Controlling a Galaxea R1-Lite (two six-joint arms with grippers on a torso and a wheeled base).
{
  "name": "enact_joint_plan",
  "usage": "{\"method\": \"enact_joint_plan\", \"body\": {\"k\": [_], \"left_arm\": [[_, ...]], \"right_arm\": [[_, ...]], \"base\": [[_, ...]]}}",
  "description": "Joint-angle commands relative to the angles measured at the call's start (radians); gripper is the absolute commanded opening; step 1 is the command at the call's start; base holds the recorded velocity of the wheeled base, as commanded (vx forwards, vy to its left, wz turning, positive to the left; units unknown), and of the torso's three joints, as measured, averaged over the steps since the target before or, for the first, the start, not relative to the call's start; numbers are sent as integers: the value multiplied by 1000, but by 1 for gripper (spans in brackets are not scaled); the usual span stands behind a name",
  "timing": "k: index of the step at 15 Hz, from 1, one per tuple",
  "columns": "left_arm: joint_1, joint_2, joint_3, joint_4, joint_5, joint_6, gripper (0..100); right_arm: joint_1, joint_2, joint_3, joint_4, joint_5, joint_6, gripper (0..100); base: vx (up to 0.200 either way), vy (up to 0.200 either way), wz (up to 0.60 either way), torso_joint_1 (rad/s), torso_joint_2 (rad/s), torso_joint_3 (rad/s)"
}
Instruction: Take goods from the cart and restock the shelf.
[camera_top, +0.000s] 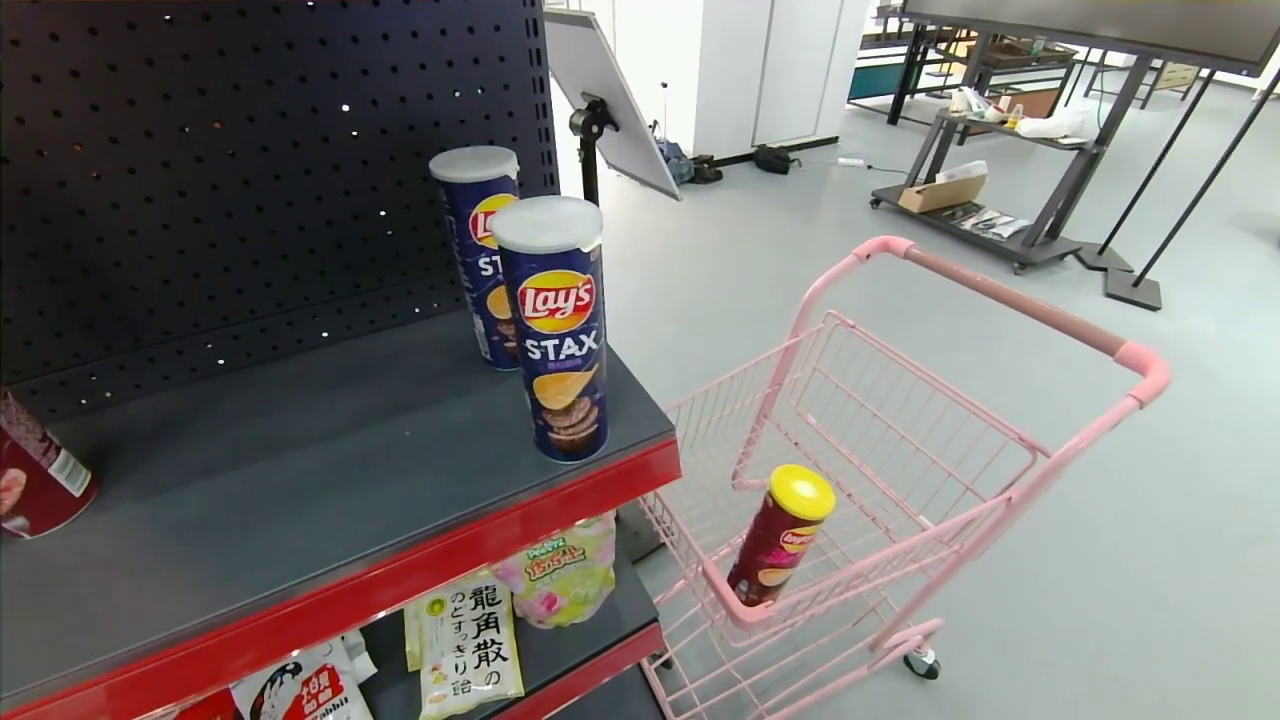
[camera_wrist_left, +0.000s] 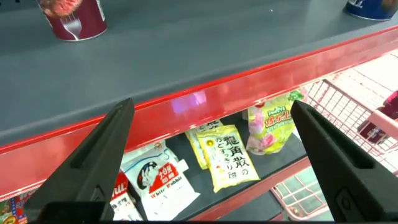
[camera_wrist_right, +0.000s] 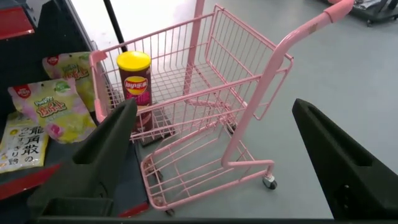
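Red can (camera_top: 781, 540) stands slightly tilted in the pink cart's (camera_top: 1020, 305) near basket corner. Right gripper (camera_wrist_right: 212, 106), spread wide and well apart from it, should come down square over the lid, clear of the wires. Beyond, two blue cans (camera_top: 553, 330) stand on the shelf (camera_top: 300, 450).

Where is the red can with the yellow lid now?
The can stands in the pink cart, in the basket corner nearest the shelf; in the head view it is at lower centre, right of the shelf's red edge.
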Motion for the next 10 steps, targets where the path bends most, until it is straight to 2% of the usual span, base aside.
{"method": "enact_joint_plan", "body": {"k": [1,5,10], "left_arm": [[0,0,0,1,0,0,100],[0,0,0,1,0,-2,100],[0,0,0,1,0,-2,100]], "right_arm": [[0,0,0,0,1,0,100],[0,0,0,0,1,-1,100],[0,0,0,0,1,-1,100]], "base": [[0,0,0,-85,212,139],[0,0,0,-130,366,227],[0,0,0,-29,76,50]]}}
